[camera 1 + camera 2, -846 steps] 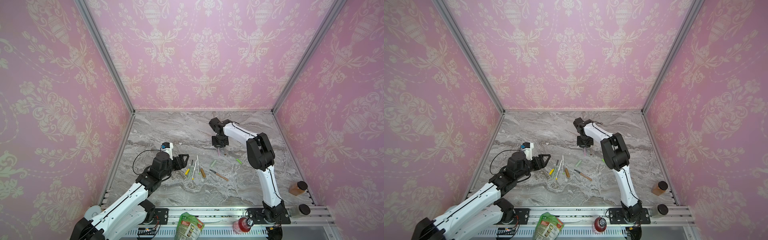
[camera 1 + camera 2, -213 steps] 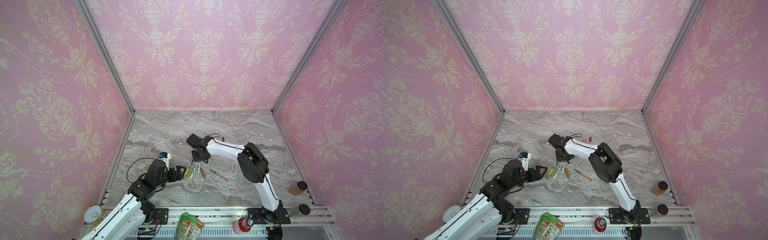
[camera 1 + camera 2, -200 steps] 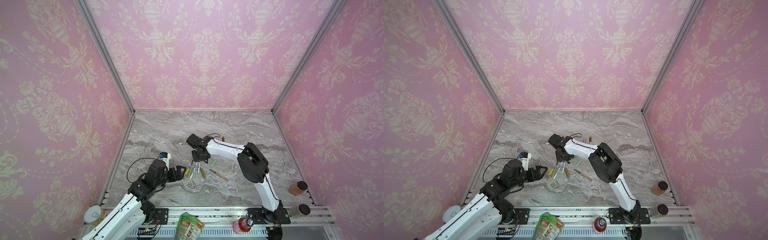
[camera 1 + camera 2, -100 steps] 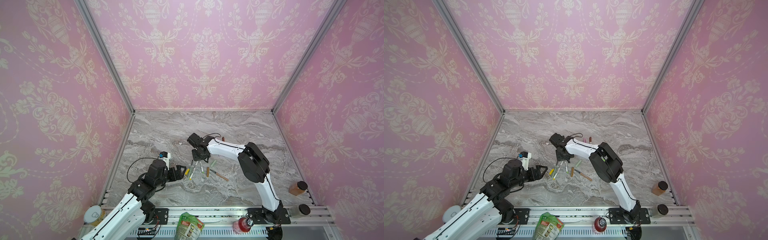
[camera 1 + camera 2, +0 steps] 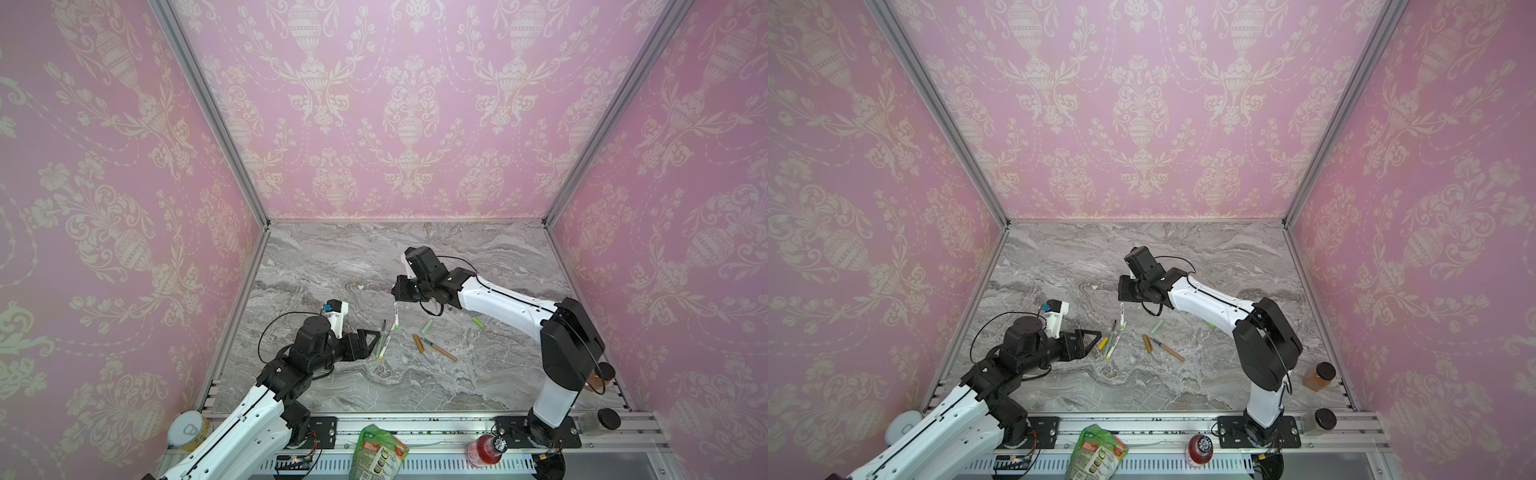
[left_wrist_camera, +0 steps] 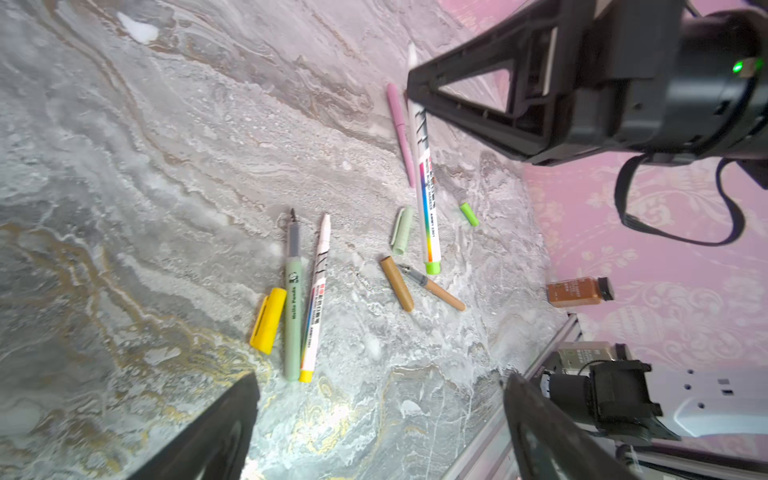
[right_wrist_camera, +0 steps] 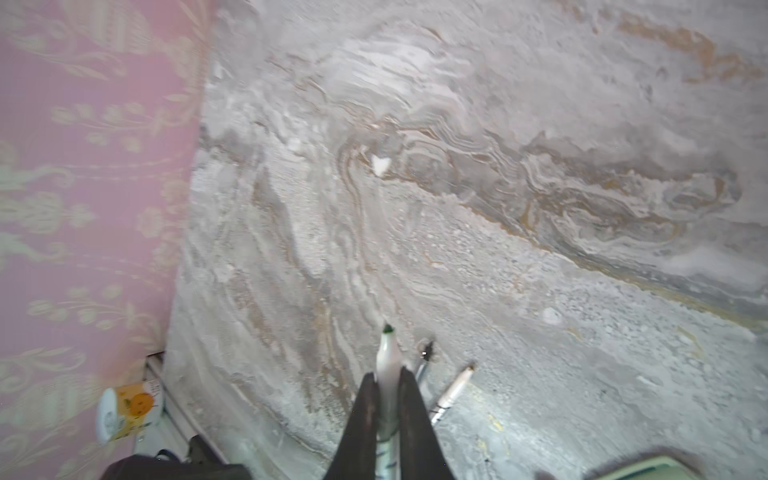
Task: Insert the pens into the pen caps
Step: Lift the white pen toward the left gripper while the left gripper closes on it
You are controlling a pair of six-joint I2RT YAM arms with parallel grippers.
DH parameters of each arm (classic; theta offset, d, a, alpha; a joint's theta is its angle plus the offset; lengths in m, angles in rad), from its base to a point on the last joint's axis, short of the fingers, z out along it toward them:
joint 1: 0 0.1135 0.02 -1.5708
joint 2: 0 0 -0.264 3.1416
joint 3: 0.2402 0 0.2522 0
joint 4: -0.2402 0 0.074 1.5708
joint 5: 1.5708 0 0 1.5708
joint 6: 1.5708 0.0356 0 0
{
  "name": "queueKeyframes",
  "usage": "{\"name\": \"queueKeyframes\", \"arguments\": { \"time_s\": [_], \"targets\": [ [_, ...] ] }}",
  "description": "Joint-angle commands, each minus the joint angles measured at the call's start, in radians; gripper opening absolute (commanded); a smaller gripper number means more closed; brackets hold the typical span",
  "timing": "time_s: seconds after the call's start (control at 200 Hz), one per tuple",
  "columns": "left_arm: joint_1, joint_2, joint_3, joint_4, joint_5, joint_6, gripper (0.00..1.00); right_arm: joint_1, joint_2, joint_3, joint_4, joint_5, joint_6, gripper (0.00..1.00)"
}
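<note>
One white pen point(image 5: 395, 316), tip rearward, pinched by right gripper point(image 5: 395, 298), left gripper point(image 5: 375, 341) spread.

White arm shells point(image 5: 498, 303), black joints point(image 5: 569, 345), looping black cables point(image 6: 620, 195), black triangular fingers point(image 6: 478, 122), green indicator light point(image 6: 737, 66)

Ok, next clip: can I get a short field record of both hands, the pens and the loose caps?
right hand: shut on lime-ended pen, held in the air, lime end down
left hand: open, empty, beside the lying pens
pens lying: green pen, yellow-ended pen, tan pen, pink pen
loose caps: yellow cap, pale green cap, brown cap, lime cap
capped pens: none that I can tell; pink pen's ends unclear
</note>
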Motion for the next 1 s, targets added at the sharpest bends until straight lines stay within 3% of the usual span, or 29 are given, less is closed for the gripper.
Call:
{"name": "queueKeyframes", "arguments": {
  "time_s": [0.0,0.31,0.555,0.996],
  "targets": [
    [0.006,0.021,0.023,0.119,0.096,-0.001,0.93,0.004,-0.059,-0.06,0.101,-0.101,0.054,0.06],
    [0.005,0.145,0.003,0.4,0.165,-0.089,0.9,0.029,-0.121,-0.122,0.204,-0.203,0.101,0.06],
    [0.004,0.251,0.029,0.468,0.177,-0.094,0.8,0.034,-0.147,-0.155,0.271,-0.237,0.125,0.05],
    [0.002,0.27,0.044,0.465,0.123,-0.08,0.26,0.035,-0.185,-0.23,0.276,-0.218,0.121,0.06]
  ]
}}
